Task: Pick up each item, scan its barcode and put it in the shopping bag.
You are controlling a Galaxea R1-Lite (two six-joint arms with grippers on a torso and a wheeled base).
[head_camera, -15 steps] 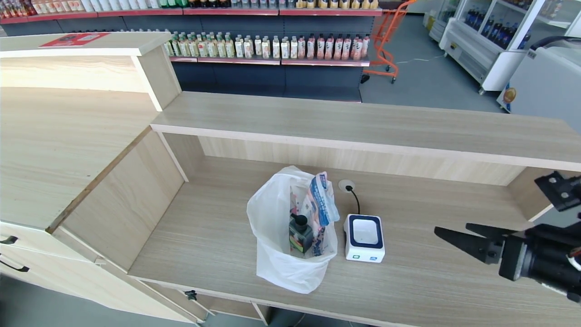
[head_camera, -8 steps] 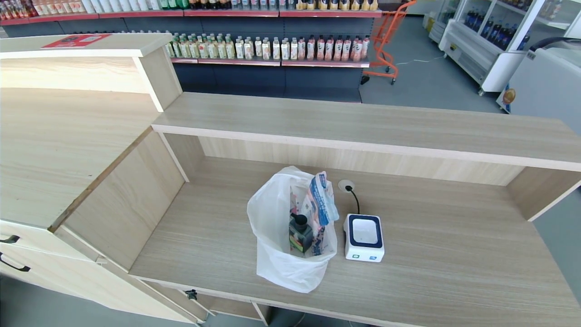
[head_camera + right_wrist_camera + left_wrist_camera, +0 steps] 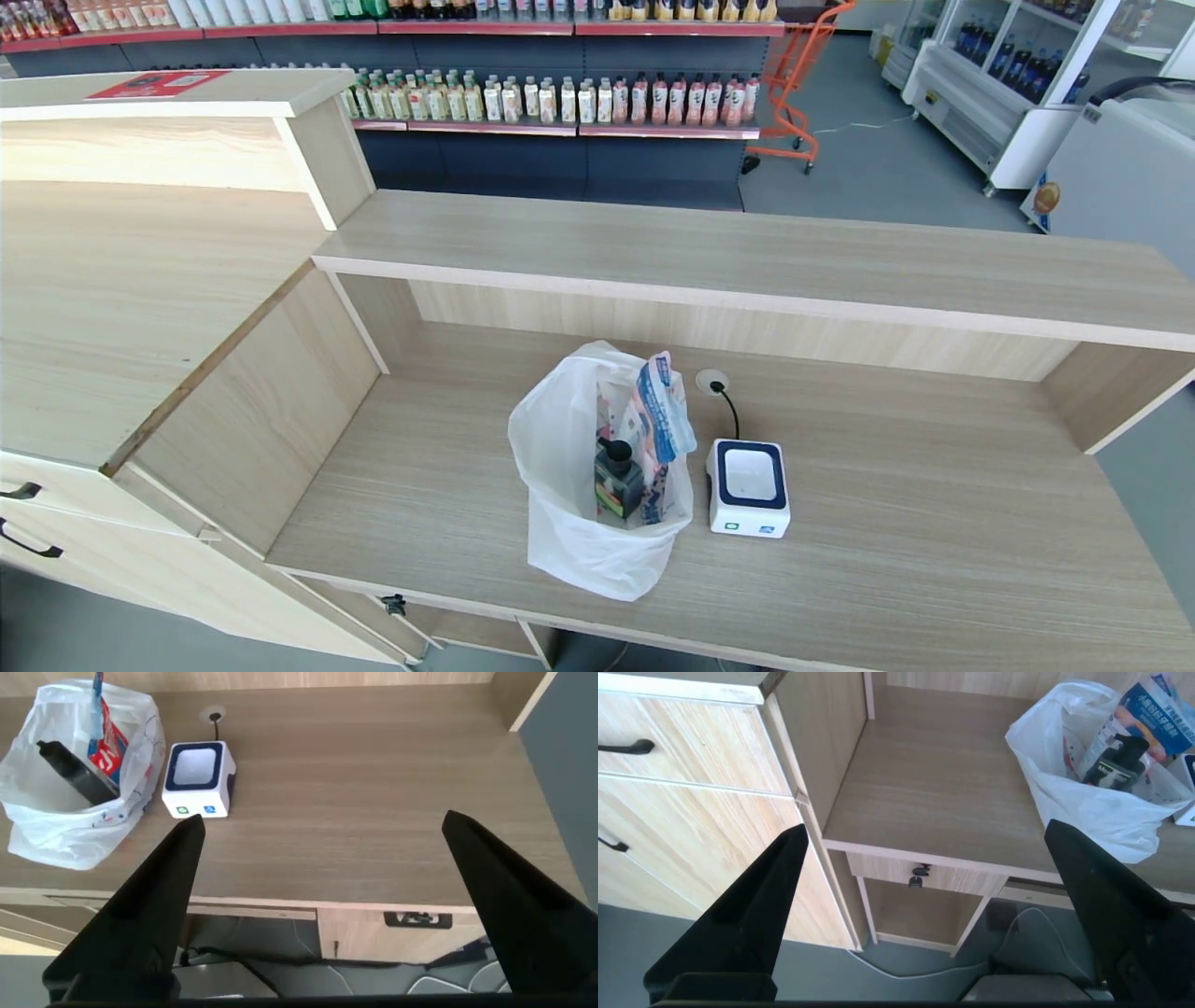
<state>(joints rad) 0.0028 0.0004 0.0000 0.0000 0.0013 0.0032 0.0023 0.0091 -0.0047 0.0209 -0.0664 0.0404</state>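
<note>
Shopping bag (image 3: 560, 532) unmoved; right end effector (image 3: 322, 826) withdrawn, jaws apart.

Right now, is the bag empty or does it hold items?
Holds items. The bag stands open-mouthed; a black bottle and a blue-and-white packet sit inside, the packet poking above the rim.

My left end effector (image 3: 924, 829) hangs with its two dark, tapered fingers (image 3: 747, 915) spread wide and empty. My right end effector (image 3: 320, 819) is posed the same way, its fingers (image 3: 505, 896) parted wide and gripping nothing.
</note>
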